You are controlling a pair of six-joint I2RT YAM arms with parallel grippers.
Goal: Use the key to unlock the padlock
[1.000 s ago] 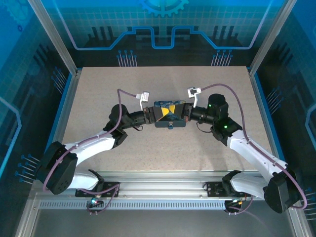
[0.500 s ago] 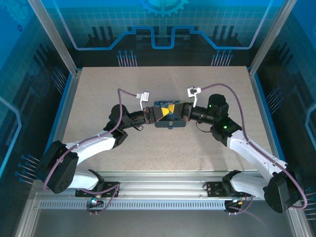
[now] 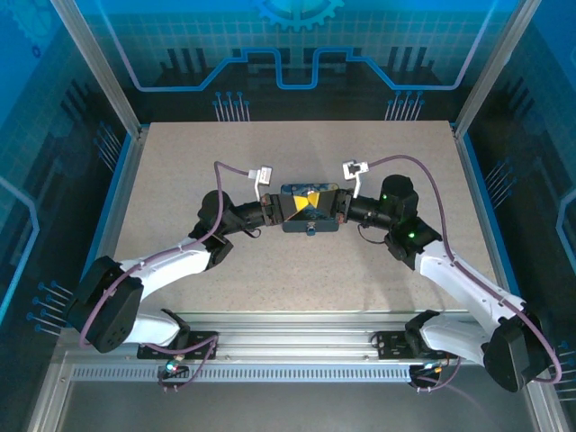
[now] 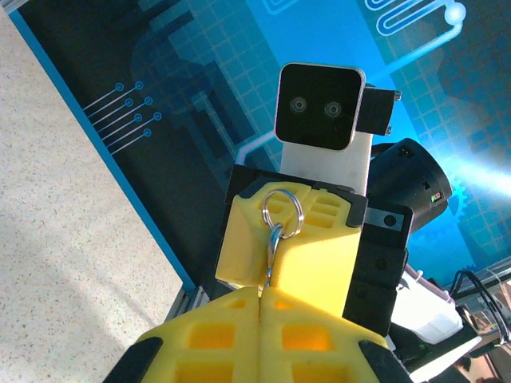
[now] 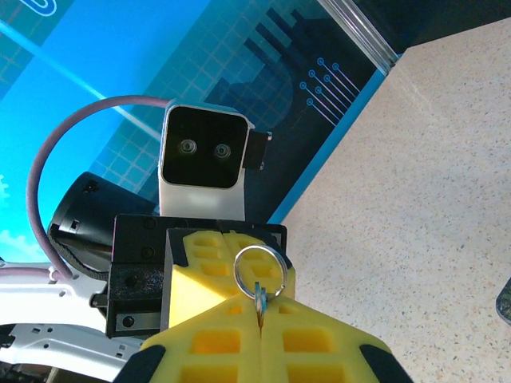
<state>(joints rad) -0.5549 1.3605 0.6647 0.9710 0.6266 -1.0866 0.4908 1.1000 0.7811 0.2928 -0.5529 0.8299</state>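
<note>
The white and black right arm [image 3: 454, 277] has shifted a little since a moment ago. Its bent elbow with the small green light [image 3: 410, 236] now sits a bit closer to the near edge of the speckled grey bench [image 3: 297, 270]. The black shoulder block [image 3: 513, 353] at the bottom right has slid a touch lower and further right too. The thin purple cable [image 3: 425, 173] looping over that arm has moved along with it.

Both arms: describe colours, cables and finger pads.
Each arm has white links and black joints, with a purple-grey cable looping to a white, black-faced wrist camera. The left gripper and right gripper carry yellow waffle-grid fingers edged in black. The right arm shows green lights.
</note>
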